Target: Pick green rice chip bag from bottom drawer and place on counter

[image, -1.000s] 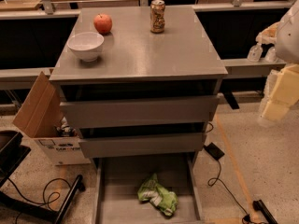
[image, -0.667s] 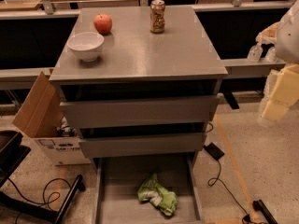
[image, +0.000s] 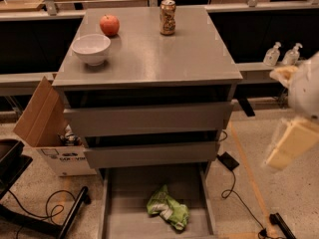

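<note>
The gripper (image: 293,144) hangs at the right edge of the camera view, a pale cream shape off the cabinet's right side, level with the middle drawer front and well clear of everything. It is spread fully open; nothing is seen in its grasp.

From it, the green rice chip bag (image: 168,211) lies toward 8 o'clock, lower and well to the left. The bag rests on the floor of the pulled-out bottom drawer (image: 128,195), right of the drawer's centre and nearer its right wall, crumpled, with its long axis running roughly from 10 to 4 o'clock. With one arm only, the reach must, I judge, come down and in over the right drawer wall, under the overhang of the two closed drawers.

The counter (image: 169,54) sits at about 10 o'clock from the gripper. It carries a white bowl (image: 91,48), a red apple (image: 109,25) and a drink can (image: 168,17) along its left and far sides.
</note>
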`<state>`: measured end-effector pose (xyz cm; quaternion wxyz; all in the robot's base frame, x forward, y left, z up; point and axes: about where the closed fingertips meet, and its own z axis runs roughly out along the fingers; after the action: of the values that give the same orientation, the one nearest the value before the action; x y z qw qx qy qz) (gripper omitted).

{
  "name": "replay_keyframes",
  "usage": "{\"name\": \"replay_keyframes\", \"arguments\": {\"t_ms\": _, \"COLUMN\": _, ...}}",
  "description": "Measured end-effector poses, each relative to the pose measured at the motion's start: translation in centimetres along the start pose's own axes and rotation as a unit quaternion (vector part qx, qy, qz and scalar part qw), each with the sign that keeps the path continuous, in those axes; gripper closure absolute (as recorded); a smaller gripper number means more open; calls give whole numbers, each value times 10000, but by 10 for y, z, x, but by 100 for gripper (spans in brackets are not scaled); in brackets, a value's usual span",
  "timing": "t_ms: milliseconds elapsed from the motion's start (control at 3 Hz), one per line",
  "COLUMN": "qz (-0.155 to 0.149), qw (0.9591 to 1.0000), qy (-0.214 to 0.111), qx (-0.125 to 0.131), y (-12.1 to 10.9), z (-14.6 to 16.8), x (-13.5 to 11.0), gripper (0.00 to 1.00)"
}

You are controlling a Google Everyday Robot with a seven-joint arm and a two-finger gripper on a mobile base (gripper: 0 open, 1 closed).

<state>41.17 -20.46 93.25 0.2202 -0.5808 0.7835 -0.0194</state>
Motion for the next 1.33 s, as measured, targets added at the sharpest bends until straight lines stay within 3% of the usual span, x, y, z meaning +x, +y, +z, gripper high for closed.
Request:
{"name": "replay_keyframes", "arguments": {"t_ms": 333, "qz": 372, "qw": 9992, "qy": -91, "qx": -66, "y": 33, "z": 61, "x": 28, "gripper": 0}}
{"name": "replay_keyframes", "arguments": {"t_ms": 667, "qz": 797, "qw": 9962, "qy": 98, "qx": -352, "y": 63, "z": 157, "x": 69, "gripper": 0}}
{"name": "replay_keyframes", "arguments": {"t_ms": 1000, "qz": 1309, "qw": 9904, "qy": 243, "qx": -362, "y": 78, "z": 235, "x": 106, "gripper": 0}}
{"name": "replay_keyframes", "arguments": {"t_ms": 1333, "qz": 1480, "qw": 9889, "qy": 98, "qx": -10, "y": 60, "z": 243, "x": 105, "gripper": 0}}
